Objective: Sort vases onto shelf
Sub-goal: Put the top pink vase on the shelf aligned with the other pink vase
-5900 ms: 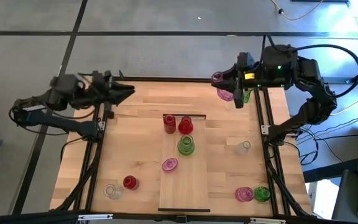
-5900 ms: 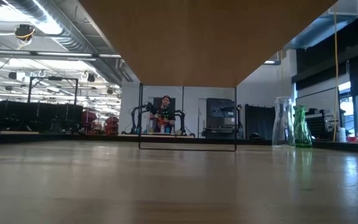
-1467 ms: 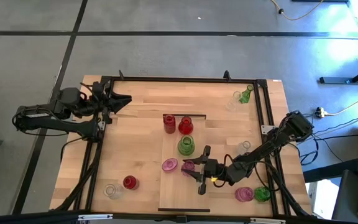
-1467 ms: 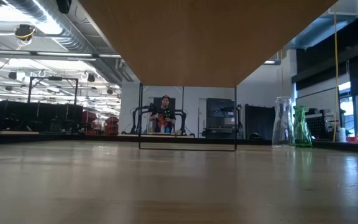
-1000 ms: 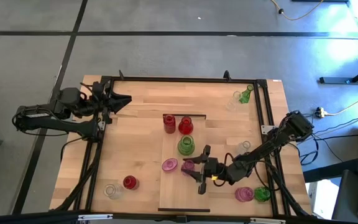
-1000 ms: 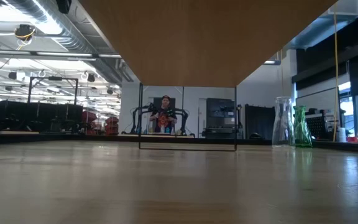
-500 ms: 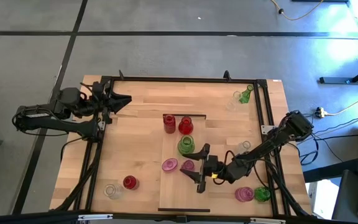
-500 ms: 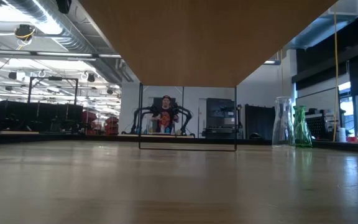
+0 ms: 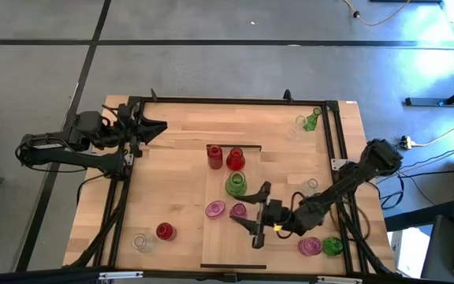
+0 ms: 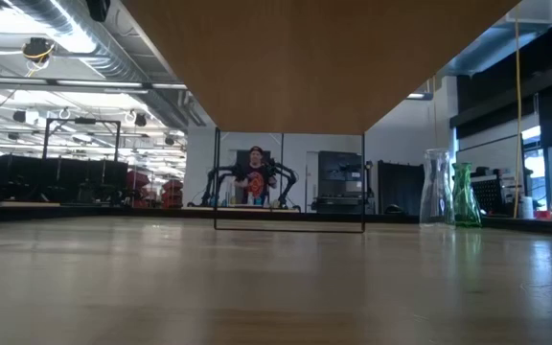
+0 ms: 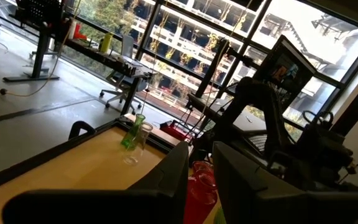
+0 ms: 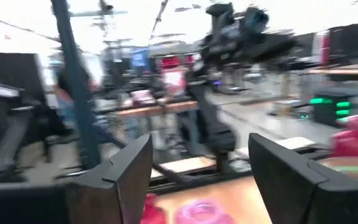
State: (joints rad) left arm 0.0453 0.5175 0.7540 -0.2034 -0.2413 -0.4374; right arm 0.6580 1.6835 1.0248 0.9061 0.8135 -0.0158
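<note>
My right gripper (image 9: pixel 245 214) is open, high over the shelf (image 9: pixel 225 248), the pale board in the middle of the table. Its fingers are higher than a pink vase (image 9: pixel 239 211), apart from it; the right wrist view shows that vase (image 12: pixel 197 213) low between them. It stands upright beside another pink vase (image 9: pixel 215 209). Two red vases (image 9: pixel 225 158) and a green one (image 9: pixel 236 186) stand farther along the shelf. My left gripper (image 9: pixel 161 125) waits, open by a narrow gap, over the table's far left corner.
Off the shelf stand a clear vase (image 9: pixel 141 241) and a red vase (image 9: pixel 164 231) near left, a pink (image 9: pixel 310 246) and a green (image 9: pixel 333 246) near right, a clear one (image 9: pixel 310 186) at right, and a clear-green pair (image 9: pixel 306 123) far right. A dark frame borders the table.
My right gripper has come in over the shelf from the table's far right corner. The pink vase stays upright on the shelf next to the other pink one.
</note>
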